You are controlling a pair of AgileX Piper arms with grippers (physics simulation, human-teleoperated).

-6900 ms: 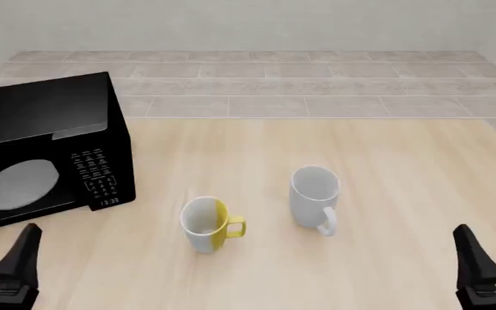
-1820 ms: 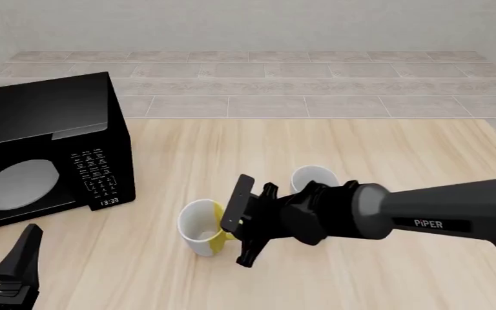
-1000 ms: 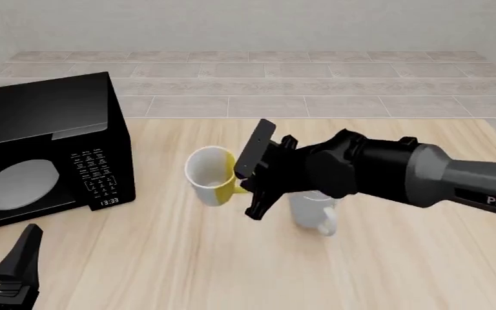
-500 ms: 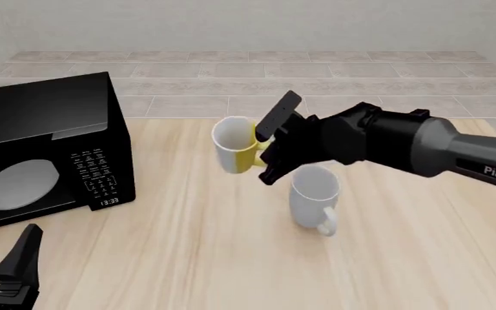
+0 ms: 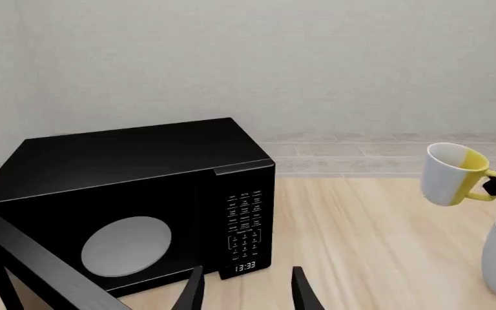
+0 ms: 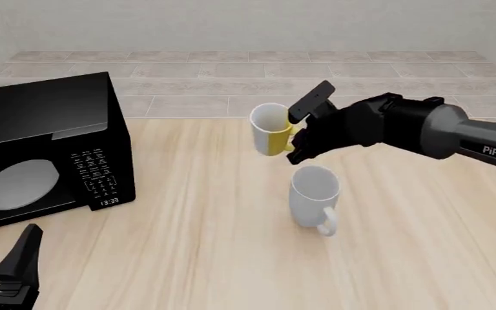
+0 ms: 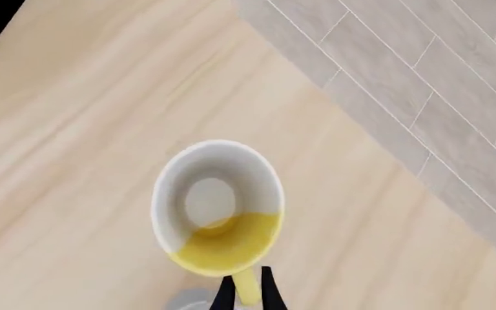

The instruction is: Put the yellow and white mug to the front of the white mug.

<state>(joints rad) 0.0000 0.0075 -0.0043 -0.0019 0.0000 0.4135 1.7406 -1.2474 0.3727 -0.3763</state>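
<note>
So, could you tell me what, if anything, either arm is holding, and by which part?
The right gripper holds the yellow and white mug by its yellow handle, lifted above the table; the left gripper holds nothing.

table (image 6: 188, 258): light wood; on it: microwave (image 6: 41, 152); white mug (image 6: 314, 197)

Table (image 6: 188, 258): pale wood, fine lengthwise grain, matt, smooth.
Yellow and white mug (image 6: 271, 129): ceramic look, smooth, soft sheen; inside part off-white, part yellow, matt.
White mug (image 6: 314, 197): same ceramic look, plain greyish white, smooth, little shine.
Microwave (image 6: 46, 145): black casing, smooth, slight gloss on top; round door window (image 5: 126, 245) grey, dull.
Right arm (image 6: 412, 126): dark grey plastic-like shell, satin finish, faint highlights.
Left gripper (image 5: 246, 294): black, matt fingers.
Floor (image 6: 257, 81): grey stone-look tiles, matt, pale joints.
Wall (image 5: 274, 58): off-white, faintly rough.
</note>
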